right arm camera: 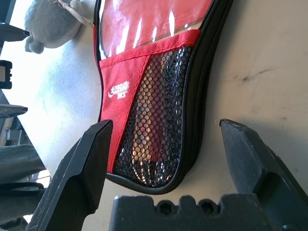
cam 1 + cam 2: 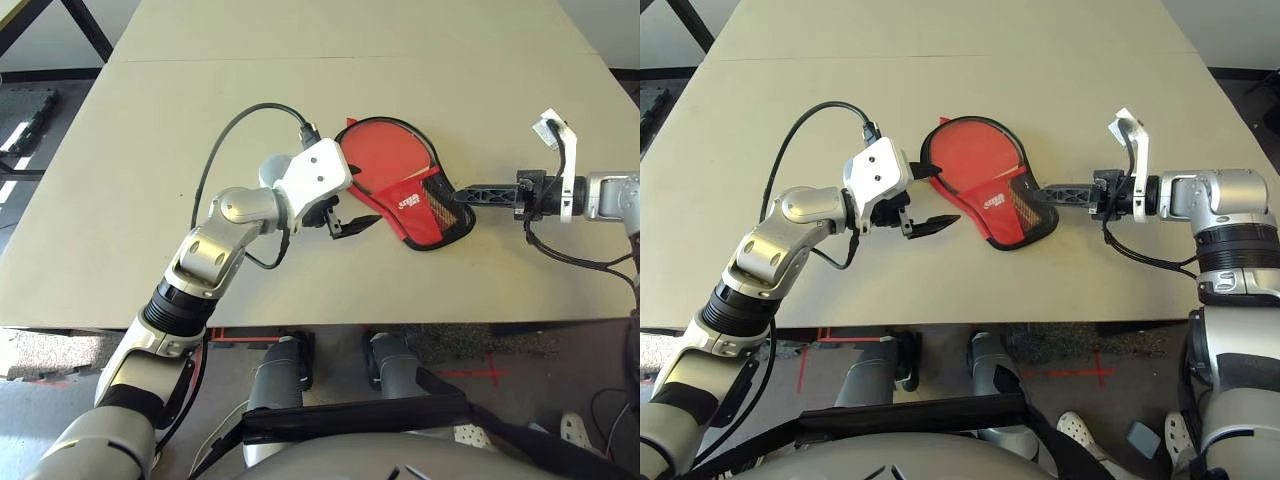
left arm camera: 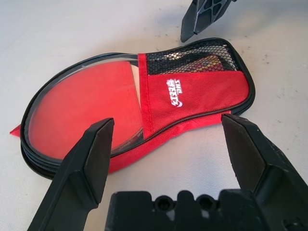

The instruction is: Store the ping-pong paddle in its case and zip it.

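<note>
The case (image 2: pixel 405 200) lies flat mid-table, red with black trim, a mesh pocket and a white logo. The ping-pong paddle is inside it: its red face (image 3: pixel 82 106) shows through the clear panel and its handle (image 1: pixel 154 139) through the mesh. My left gripper (image 2: pixel 362 197) is open at the case's near-left side, one finger by the round end and the other pointing along the near edge. At the handle end my right gripper (image 2: pixel 1050 195) is open, its tips just short of the mesh pocket. Along the near edge a red layer (image 3: pixel 159 144) sticks out under the black zip line.
A grey-white plush ball (image 1: pixel 48 21) lies by the case's round end, close to my left hand. A black cable (image 2: pixel 230 130) loops over the table from my left wrist. The table's front edge (image 2: pixel 400 322) runs close below both arms.
</note>
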Action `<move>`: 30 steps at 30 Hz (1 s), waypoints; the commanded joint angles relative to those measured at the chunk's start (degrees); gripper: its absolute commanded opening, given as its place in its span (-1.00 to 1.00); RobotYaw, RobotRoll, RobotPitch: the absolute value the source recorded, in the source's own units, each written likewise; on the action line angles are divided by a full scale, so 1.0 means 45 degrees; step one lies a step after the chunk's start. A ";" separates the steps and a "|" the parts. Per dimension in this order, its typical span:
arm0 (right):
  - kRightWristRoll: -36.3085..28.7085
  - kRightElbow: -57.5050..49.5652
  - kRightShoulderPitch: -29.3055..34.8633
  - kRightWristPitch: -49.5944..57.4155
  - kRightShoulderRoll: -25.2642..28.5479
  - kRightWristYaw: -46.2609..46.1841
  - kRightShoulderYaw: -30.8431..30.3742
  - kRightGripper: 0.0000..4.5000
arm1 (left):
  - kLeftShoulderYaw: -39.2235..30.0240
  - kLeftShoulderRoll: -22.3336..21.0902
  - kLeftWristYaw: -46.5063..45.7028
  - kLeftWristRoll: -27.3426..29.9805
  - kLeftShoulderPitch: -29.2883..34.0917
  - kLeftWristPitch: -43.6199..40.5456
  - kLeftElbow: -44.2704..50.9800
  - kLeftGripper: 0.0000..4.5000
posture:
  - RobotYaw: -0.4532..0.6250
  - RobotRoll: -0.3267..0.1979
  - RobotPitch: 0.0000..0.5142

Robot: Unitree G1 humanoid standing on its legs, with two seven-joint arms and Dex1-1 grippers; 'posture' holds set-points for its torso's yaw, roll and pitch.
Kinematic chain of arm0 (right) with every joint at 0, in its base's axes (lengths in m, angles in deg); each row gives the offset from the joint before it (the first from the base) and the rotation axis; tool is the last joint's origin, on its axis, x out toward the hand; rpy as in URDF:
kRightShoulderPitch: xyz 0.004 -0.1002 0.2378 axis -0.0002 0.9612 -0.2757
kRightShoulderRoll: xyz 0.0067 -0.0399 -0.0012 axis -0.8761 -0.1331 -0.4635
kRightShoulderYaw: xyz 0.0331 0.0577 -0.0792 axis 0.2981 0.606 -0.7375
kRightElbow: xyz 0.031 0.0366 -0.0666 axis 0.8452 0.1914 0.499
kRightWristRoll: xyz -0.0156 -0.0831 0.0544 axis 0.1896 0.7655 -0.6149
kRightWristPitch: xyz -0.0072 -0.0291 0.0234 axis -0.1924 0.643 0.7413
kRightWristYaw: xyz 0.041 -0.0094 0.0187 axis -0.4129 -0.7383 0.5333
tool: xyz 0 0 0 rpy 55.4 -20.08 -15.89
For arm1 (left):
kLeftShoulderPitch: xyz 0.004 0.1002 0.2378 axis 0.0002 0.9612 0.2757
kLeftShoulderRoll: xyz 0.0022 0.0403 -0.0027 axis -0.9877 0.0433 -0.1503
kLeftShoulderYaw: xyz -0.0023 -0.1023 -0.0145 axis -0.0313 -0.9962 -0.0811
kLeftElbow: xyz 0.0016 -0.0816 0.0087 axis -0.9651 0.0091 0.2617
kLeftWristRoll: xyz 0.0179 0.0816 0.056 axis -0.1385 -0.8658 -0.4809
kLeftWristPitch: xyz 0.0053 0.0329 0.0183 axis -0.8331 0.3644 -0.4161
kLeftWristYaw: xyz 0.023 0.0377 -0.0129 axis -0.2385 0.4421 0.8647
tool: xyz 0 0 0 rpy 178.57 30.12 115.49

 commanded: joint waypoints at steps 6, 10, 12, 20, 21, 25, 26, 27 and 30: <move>0.0543 0.1053 0.0517 -0.0322 -0.0869 -0.0260 -0.0271 0.99 | 0.0160 -0.0017 0.0121 -0.0101 0.0097 -0.0063 0.0259 1.00 | -0.16 0.25 -0.13; 0.0505 0.1173 0.0407 -0.0227 -0.1248 -0.0237 -0.0272 0.99 | 0.0148 -0.0039 0.0114 -0.0116 0.0079 -0.0065 0.0232 1.00 | -0.16 0.25 -0.12; 0.0466 0.1008 0.0419 -0.0122 -0.1374 -0.0174 -0.0306 0.93 | 0.0153 -0.0043 0.0106 -0.0120 0.0097 -0.0072 0.0244 1.00 | -0.16 0.25 -0.12; 0.0435 0.0592 0.0475 0.0010 -0.1452 0.0026 -0.0255 -0.12 | 0.0165 -0.0050 0.0097 -0.0117 0.0146 -0.0099 0.0274 1.00 | -0.16 0.25 -0.12; 0.0438 0.0552 0.0491 0.0010 -0.1445 0.0053 -0.0266 -0.31 | 0.0164 -0.0055 0.0098 -0.0116 0.0156 -0.0099 0.0278 1.00 | -0.16 0.25 -0.12; 0.0416 0.0353 0.0582 -0.0004 -0.1426 0.0194 -0.0268 -0.94 | 0.0169 -0.0083 0.0105 -0.0109 0.0203 -0.0109 0.0311 1.00 | -0.16 0.25 -0.12; 0.0414 0.0312 0.0602 0.0026 -0.1423 0.0209 -0.0269 -0.99 | 0.0172 -0.0091 0.0107 -0.0111 0.0216 -0.0108 0.0317 1.00 | -0.16 0.25 -0.12; 0.0417 0.0289 0.0614 0.0051 -0.1426 0.0214 -0.0270 -0.99 | 0.0175 -0.0096 0.0108 -0.0113 0.0221 -0.0109 0.0318 1.00 | -0.16 0.25 -0.12; 0.0501 0.0355 0.0662 0.0152 -0.1520 -0.0036 -0.0255 -0.99 | 0.0178 -0.0109 0.0107 -0.0118 0.0232 -0.0115 0.0323 1.00 | -0.16 0.25 -0.11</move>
